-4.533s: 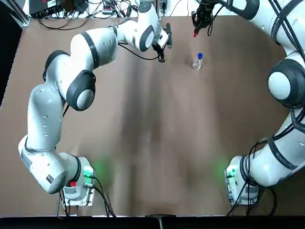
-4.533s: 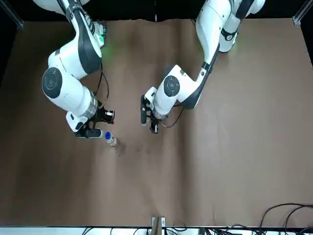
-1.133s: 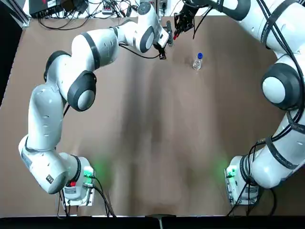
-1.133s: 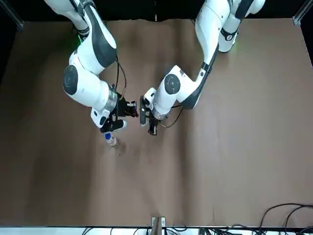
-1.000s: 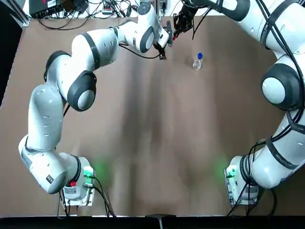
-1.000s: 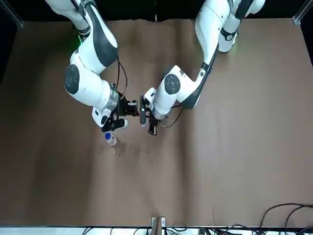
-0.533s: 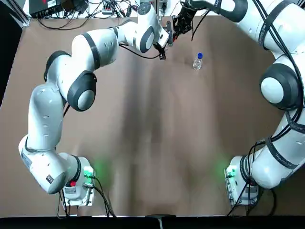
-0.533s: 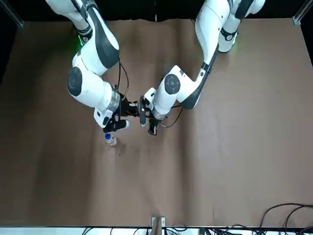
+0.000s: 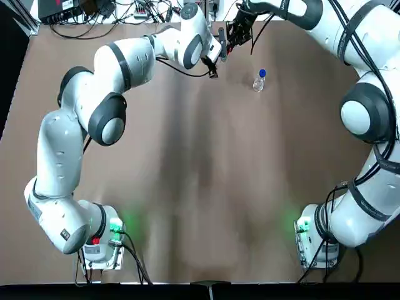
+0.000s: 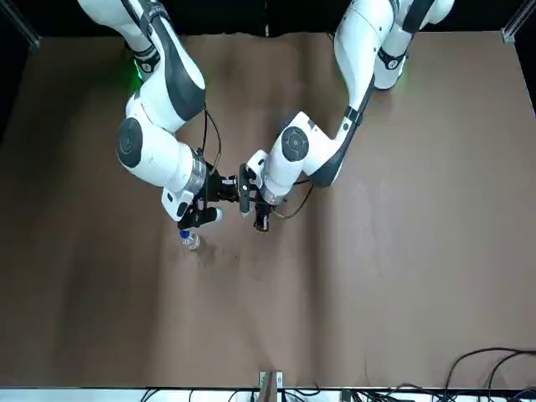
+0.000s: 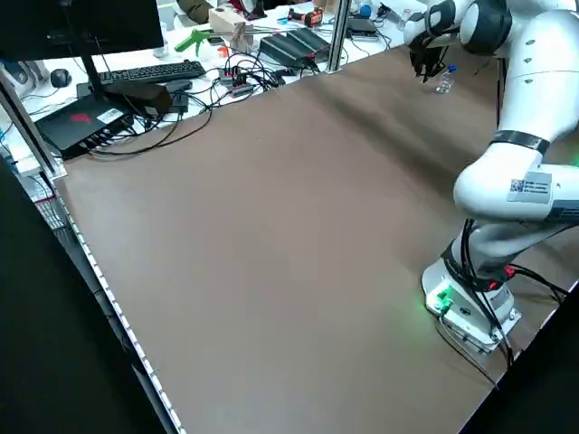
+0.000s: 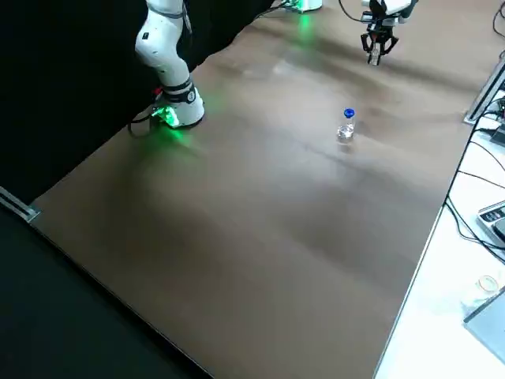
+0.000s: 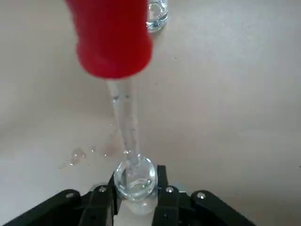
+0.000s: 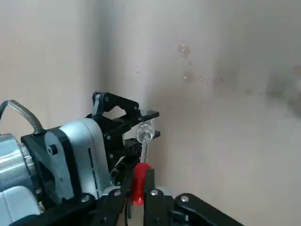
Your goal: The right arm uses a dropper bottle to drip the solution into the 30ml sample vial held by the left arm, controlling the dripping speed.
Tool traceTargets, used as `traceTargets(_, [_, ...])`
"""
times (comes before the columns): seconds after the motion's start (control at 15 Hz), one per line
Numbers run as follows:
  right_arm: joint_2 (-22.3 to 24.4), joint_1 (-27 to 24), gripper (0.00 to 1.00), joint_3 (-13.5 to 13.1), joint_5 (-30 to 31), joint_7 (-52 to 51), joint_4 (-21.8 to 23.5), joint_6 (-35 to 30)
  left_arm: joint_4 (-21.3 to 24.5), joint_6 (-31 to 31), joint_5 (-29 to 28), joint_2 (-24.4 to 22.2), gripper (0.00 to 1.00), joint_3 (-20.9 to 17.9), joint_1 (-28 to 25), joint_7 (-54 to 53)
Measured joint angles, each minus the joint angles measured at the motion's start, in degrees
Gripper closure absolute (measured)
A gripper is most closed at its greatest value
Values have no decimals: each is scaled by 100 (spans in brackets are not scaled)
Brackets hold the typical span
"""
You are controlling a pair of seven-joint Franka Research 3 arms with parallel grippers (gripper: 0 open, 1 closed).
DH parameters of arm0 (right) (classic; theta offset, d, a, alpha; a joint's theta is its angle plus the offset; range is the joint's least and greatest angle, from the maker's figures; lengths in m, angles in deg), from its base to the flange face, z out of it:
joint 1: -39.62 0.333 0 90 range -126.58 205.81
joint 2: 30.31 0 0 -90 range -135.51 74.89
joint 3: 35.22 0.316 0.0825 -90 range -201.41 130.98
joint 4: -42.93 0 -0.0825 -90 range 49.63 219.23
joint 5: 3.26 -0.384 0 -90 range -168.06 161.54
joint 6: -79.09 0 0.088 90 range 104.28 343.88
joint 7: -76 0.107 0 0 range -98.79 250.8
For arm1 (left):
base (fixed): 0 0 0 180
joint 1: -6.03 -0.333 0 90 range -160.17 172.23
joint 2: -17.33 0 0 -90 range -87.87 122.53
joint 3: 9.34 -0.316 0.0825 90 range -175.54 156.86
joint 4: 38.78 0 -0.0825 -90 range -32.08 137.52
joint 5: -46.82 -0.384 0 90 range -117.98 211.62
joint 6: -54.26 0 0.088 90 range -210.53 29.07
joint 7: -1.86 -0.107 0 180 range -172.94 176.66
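My left gripper [image 13: 135, 188] is shut on the 30ml sample vial [image 13: 135, 175], held upright with its mouth open at the far middle of the table [image 9: 187, 175]. My right gripper [image 14: 137, 190] is shut on the red-bulbed dropper [image 14: 139, 182] and sits close beside the left gripper [image 9: 215, 53]. The glass pipette [image 13: 125, 120] reaches down into the vial's mouth. The dropper bottle [image 9: 259, 81], clear with a blue collar, stands alone on the table to the right of both grippers, also seen in the front view [image 10: 191, 240].
A few spilled drops [image 13: 77, 154] lie on the brown table below the vial. Cables, a keyboard and boxes [image 11: 181, 72] crowd the bench beyond the table's far edge. Both arm bases glow green near the front edge.
Over the past seconds my right gripper carried the red dropper leftwards from above the bottle to the vial. In the last half second it edged slightly closer; the left arm stayed still.
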Motion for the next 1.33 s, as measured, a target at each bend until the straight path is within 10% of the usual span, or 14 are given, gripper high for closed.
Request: traceTargets(1.33, [-82,-8,96,-13,-5,-80,0,107,0,0,0,0,69,0,0,0])
